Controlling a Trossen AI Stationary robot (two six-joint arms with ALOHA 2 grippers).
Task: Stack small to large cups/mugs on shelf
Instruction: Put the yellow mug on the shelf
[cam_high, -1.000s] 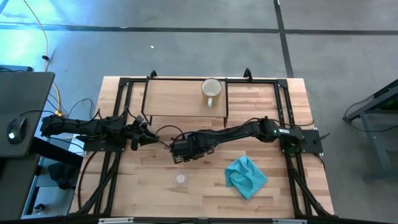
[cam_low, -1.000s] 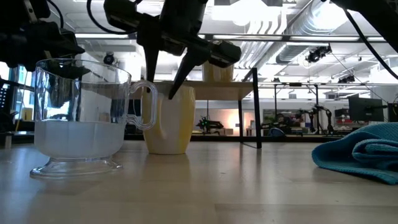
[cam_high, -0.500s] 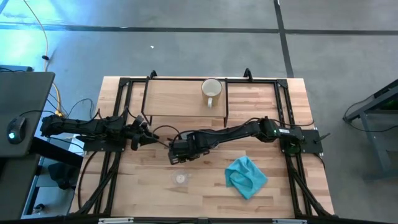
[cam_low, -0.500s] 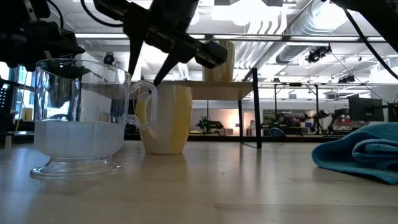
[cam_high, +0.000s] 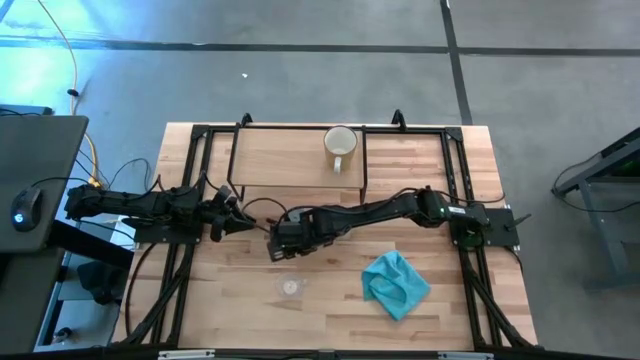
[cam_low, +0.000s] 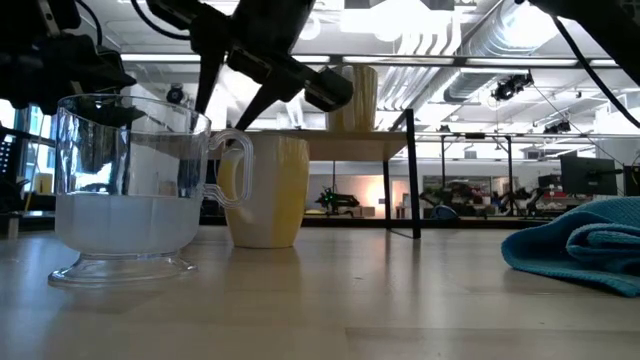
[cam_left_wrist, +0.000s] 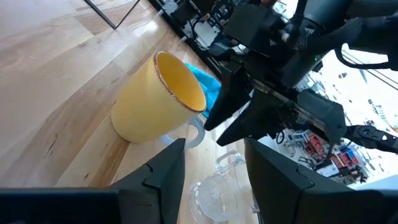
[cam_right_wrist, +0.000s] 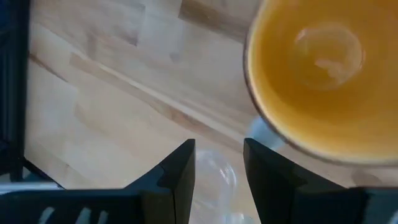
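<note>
Since a moment ago, the right gripper (cam_low: 232, 92) has slid sideways, off the yellow-orange mug (cam_low: 266, 190) and toward the clear glass cup (cam_low: 128, 190). Its two fingers (cam_right_wrist: 179, 180) are apart with nothing between them. In the right wrist view they point down at the table (cam_high: 330, 300), with the mug's rim just beside them and the glass cup showing faintly between.

On the other side, the left gripper (cam_left_wrist: 214, 171) waits near the mug. Its fingers are spread too, and they hold nothing.

Both small things stand on the table, close together. A cream mug (cam_high: 339, 145) stands on the shelf (cam_high: 280, 155) at the back. Well off to one side lies a blue cloth (cam_high: 396, 283).

The glass cup looks light, hard and smooth, so it may slip. I think it could crack if squeezed hard. A good place to hold it is across the rim or wall. Its handle (cam_low: 238, 170) seems clear of the mug, though that is hard to tell. The mug looks heavier and stiff, so its thick rim is a safe place to pinch.
</note>
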